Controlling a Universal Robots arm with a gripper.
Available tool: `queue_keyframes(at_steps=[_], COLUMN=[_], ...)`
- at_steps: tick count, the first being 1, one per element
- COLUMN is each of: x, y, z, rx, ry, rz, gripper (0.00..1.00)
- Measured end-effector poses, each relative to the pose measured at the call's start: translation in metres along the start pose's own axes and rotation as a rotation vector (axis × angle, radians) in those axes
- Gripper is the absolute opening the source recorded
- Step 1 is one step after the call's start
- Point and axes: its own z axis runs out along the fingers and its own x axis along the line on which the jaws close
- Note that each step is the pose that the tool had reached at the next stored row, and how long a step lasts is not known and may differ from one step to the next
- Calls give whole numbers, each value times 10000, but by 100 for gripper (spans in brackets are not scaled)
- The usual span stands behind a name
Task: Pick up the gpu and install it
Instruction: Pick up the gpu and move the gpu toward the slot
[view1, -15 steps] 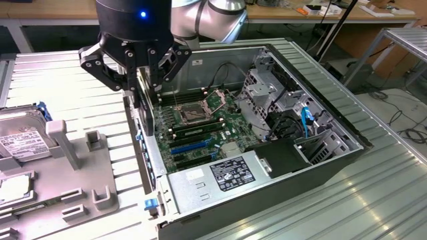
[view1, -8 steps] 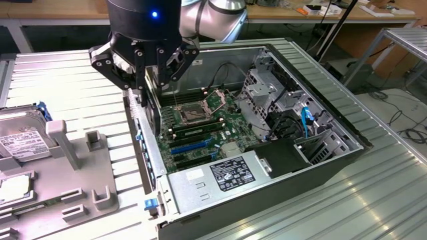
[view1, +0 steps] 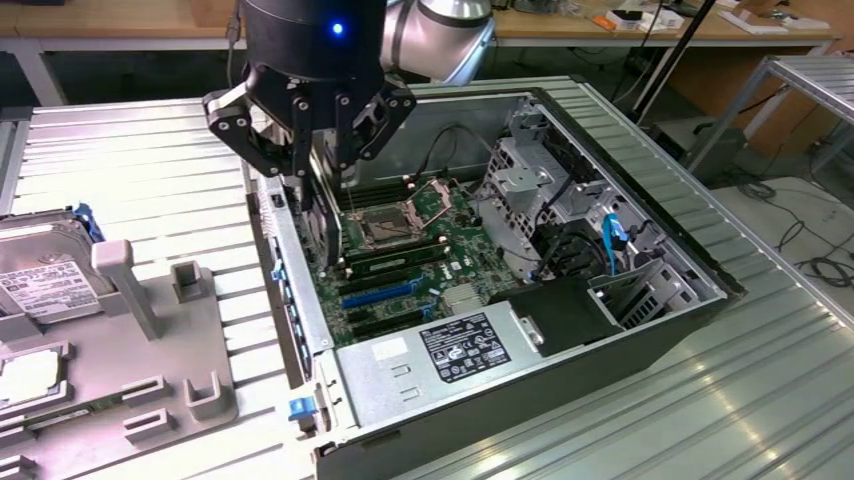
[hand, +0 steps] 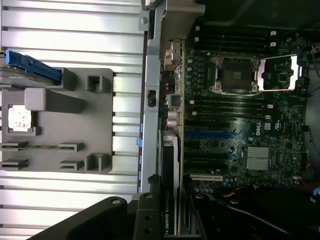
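Dark, thin gpu (view1: 327, 225) clamped upright in gripper (view1: 318, 165), jaws partway closed on its upper edge. Hanging inside the open case (view1: 561, 390), close along the case's rear wall, lower edge down near the slots of the motherboard (view1: 400, 245); touching or not, impossible to tell. Open socket (view1: 387, 228) deeper inside the case, just beside the gpu. Outside the case, off its rear wall, grey tray (view1: 174, 340) with hard drive (view1: 40, 272) at one end.

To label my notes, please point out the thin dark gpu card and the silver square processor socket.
thin dark gpu card (hand: 169, 162): wrist view, its dark shroud.
silver square processor socket (hand: 235, 75): wrist view, its dark middle.
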Motion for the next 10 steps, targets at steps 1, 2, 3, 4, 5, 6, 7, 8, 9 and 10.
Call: queue_keyframes(at_steps=[1,2,3,4,5,6,7,8,9,10], x=[-14,-25,-44,-64,-86,-104,-126,-161,-177,-189], y=[-1,-1,-2,-3,-4,-5,-6,-8,-9,-9], z=[0,0,1,1,2,2,2,3,3,3], rx=[1,0,0,0,0,0,0,0,-1,0], ry=[1,0,0,0,0,0,1,0,1,1], rz=[0,0,0,0,0,1,1,0,1,0], gripper=[27,27,27,27,27,27,27,27,27,27])
